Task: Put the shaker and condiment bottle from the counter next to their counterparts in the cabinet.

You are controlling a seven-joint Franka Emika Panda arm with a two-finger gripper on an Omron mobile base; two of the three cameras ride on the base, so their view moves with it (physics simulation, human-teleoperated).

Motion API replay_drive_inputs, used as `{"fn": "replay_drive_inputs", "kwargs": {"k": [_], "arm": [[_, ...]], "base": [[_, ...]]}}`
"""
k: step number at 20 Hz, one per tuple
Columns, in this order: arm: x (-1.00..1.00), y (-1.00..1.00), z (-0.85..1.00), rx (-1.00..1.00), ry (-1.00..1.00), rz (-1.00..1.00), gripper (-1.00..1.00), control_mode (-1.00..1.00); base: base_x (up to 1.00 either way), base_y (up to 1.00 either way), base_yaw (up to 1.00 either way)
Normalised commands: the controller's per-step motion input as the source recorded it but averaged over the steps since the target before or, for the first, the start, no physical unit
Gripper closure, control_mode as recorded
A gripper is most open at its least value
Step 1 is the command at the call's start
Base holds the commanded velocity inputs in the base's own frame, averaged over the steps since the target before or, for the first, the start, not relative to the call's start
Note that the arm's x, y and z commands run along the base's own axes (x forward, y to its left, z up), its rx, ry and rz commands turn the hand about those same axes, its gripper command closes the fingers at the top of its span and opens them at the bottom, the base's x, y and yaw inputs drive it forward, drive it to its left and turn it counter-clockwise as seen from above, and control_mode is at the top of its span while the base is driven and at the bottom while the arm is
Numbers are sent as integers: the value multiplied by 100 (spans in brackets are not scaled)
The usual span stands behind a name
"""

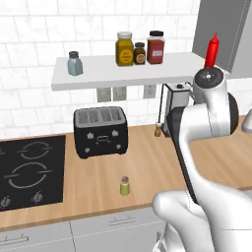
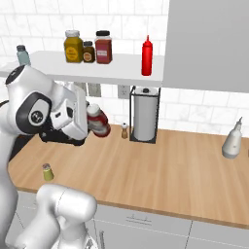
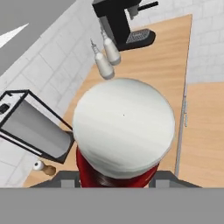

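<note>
- Nearby, a paper-towel holder (image 2: pixel 145 114) and tiny brown shaker (image 2: pixel 124 130) stand beside my pincer (image 2: pixel 91 122).
- Pincer clamps the bottle (image 2: pixel 98 121), red, white-capped, above the counter (image 2: pixel 165 165).
- Yellow-green shaker (image 1: pixel 125 185) sits before the toaster (image 1: pixel 100 131).

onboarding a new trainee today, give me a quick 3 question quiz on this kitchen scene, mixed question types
1. True or false: the condiment bottle is standing on the counter.
2. Where is the shaker right now?
A. on the cabinet shelf
B. on the counter in front of the toaster
C. in the pincer
3. Fill in: the tall red squeeze bottle stands at the shelf end nearest the grey ____ panel.

Key:
1. False; the pincer holds it in the air, tilted, above the counter.
2. B
3. cabinet
</note>
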Motion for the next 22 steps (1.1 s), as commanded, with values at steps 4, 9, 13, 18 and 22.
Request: {"fn": "replay_drive_inputs", "kwargs": {"k": [4,9,13,18,22], "arm": [[0,0,54,-4,0,3,100,-100],[1,0,39,-4,-1,7,100,-100],[36,0,13,0,0,12,100,-100],[56,0,10,0,0,11,100,-100],[26,0,31,0,-3,9,100,-100]], "base": [[0,0,0],[0,0,0],[0,0,0],[0,0,0],[0,0,0]]}}
